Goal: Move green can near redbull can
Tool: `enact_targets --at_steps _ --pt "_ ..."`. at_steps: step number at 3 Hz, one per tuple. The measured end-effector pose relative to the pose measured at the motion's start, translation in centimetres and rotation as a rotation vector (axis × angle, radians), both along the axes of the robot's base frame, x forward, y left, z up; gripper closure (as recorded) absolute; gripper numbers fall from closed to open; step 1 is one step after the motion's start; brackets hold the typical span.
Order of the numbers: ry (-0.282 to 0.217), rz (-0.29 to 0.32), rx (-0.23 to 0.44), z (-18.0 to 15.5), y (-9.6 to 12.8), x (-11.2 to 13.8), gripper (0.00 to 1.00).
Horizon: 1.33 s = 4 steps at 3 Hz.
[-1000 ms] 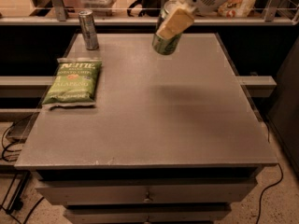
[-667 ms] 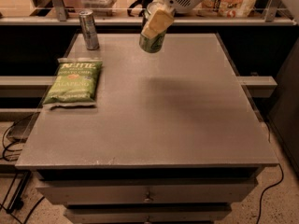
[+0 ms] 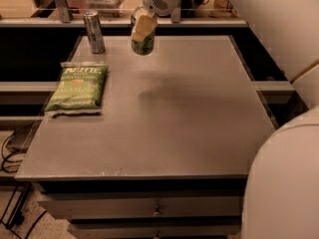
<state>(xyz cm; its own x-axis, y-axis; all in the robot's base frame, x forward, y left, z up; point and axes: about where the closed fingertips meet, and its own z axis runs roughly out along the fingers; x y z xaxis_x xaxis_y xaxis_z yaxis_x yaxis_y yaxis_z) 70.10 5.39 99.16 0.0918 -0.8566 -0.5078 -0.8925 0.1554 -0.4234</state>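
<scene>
Green can (image 3: 143, 46) is pinched, slightly tilted, in the gripper (image 3: 142, 30) above the far part of the table (image 3: 189, 133). Its shadow lies apart from it, indicating carriage clear of the surface to prevent dragging. The redbull can (image 3: 93, 32) stands upright near the green can's left; the chip bag (image 3: 77, 87) lies outside the path.

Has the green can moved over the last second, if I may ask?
Yes: the green can, gripped by the pincer above the table's back, moved left toward the redbull can.
</scene>
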Motion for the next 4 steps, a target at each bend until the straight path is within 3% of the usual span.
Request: enact_targets --at_steps 2,4 --pt "0.033 -0.065 0.052 -2.7 1.8 1.7 1.00" --pt "0.035 -0.167 0.112 -4.5 4.4 5.5 1.00"
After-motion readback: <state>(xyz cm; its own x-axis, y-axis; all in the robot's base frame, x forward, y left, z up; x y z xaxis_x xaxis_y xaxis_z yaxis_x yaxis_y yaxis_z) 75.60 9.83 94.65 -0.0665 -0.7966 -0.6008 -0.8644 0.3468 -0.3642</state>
